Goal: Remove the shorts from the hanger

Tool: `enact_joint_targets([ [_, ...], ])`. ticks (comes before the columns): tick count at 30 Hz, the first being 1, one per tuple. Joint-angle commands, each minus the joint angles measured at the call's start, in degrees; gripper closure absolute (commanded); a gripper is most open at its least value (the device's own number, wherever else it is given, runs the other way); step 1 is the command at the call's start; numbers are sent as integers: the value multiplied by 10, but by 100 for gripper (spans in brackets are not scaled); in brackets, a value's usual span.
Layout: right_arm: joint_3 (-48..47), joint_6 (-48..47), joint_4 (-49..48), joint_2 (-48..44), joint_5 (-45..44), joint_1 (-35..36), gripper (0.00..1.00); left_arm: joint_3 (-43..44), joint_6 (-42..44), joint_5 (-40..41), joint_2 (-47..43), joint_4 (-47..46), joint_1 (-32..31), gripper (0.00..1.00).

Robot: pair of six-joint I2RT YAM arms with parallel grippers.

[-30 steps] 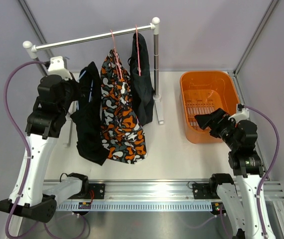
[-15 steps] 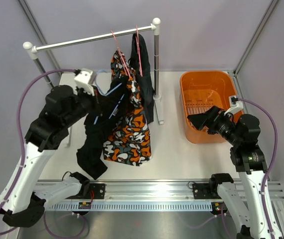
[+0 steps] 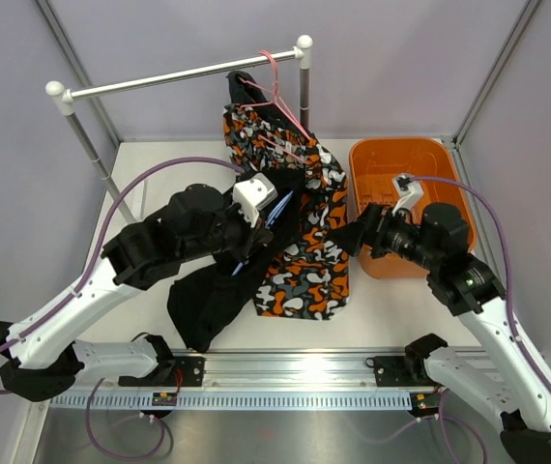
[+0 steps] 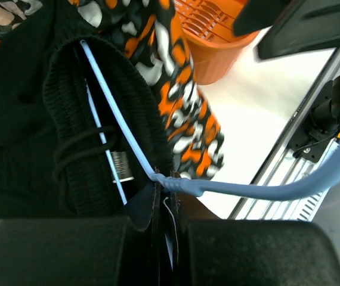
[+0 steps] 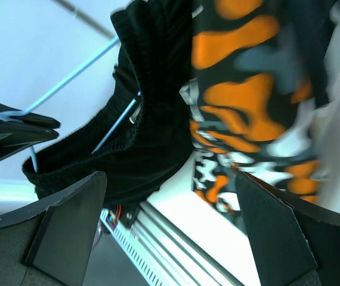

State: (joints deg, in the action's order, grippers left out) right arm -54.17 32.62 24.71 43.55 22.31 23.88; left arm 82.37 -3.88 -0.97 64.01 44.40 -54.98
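The left gripper [image 4: 167, 199] is pinching shut on the thin light-blue hanger [image 4: 229, 189], which is threading the ribbed elastic waistband of the limp black shorts [image 3: 208, 300]. Their long axis is running from the waistband at 1 o'clock to the hem at 7 o'clock, just below the table's centre. The smooth, blotchy camouflage shorts [image 3: 304, 256] are draping from a pink wire hanger [image 3: 280, 87] at 12 o'clock toward 6, with a second black pair [image 3: 245, 92] behind. The right gripper [image 5: 170, 179] is spreading wide, holding nothing, beside the slatted orange basket [image 3: 403, 145]. Since half a second ago the left arm has been swinging in from 9 o'clock, and the pink hangers have been sliding to the 1 o'clock end of the rail [image 3: 159, 75].
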Motion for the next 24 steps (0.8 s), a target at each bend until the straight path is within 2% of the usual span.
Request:
enact_joint_targets([
  [1,-44,-12,-26,29,-48,55,3,24,-4,2,-13,-12,-14,100],
  [6,-109,-19,-21,94,-98,129,4,5,-14,26,-47,-8,-16,100],
  [11,-170,-32,-5,187,-190,205,8,8,-22,29,-64,11,-19,100],
  [16,-245,-34,19,286,-311,272,19,5,-22,35,-80,26,-19,100],
  [19,-287,-32,43,337,-361,289,27,2,-23,38,-89,30,-19,100],
  [22,-318,-26,69,369,-402,293,40,1,-23,42,-100,37,-19,100],
  [23,-320,-24,74,370,-413,293,47,1,-23,49,-102,39,-19,100],
  [24,-320,-20,72,369,-431,293,60,1,-24,54,-106,40,-19,100],
])
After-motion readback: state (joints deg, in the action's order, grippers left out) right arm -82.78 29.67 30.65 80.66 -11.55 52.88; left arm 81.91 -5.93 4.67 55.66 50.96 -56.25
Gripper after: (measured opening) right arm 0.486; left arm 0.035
